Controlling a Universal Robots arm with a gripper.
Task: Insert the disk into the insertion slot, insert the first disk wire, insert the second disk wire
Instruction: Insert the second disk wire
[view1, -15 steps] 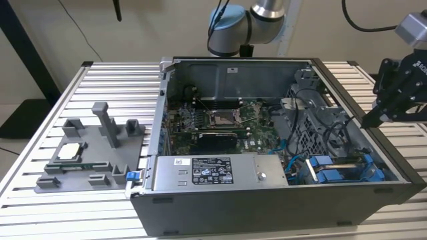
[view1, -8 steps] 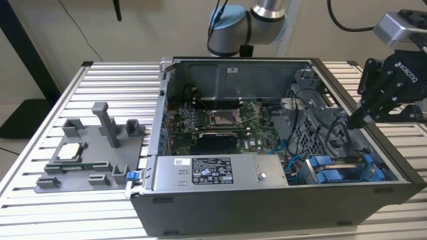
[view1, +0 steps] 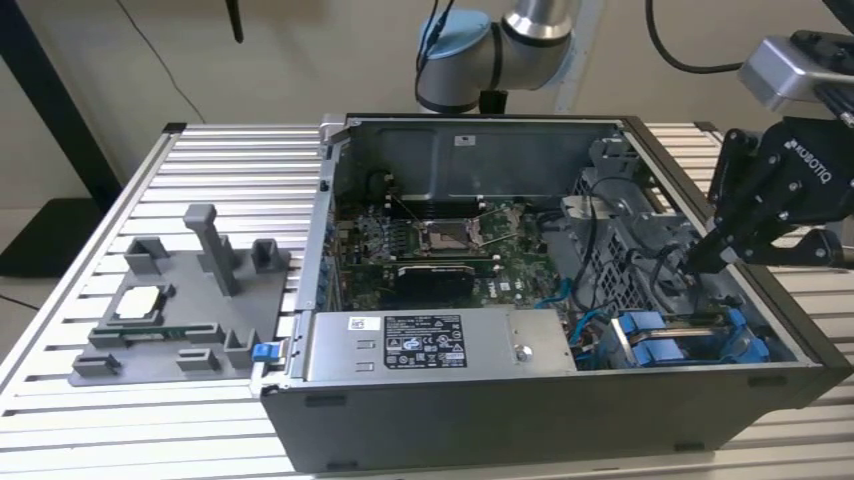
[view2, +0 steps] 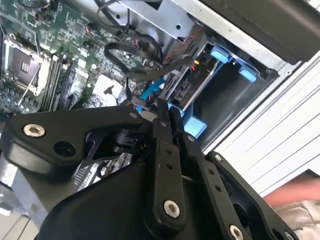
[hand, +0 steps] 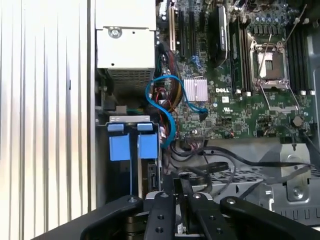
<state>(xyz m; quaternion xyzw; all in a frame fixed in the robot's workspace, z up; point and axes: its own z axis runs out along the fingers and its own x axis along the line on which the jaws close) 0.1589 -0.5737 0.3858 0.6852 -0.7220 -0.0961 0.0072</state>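
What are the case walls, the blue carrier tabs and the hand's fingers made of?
Case walls: looks like grey sheet metal, matte, with folded edges and punched holes. Blue carrier tabs: likely moulded plastic, uniformly bright and smooth. The hand has black fingers, probably anodised or painted metal, with a satin sheen and countersunk screws, though hard plastic can't be ruled out.

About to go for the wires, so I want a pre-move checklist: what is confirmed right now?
1. Disk in the insertion slot: ok, its blue carrier sits in the bay.
2. End effector shut: ok.
3. A wire held in it: cannot tell.
4. Blue cable plugged into the disk: cannot tell.
5. End effector clear of the black cables: cannot tell.
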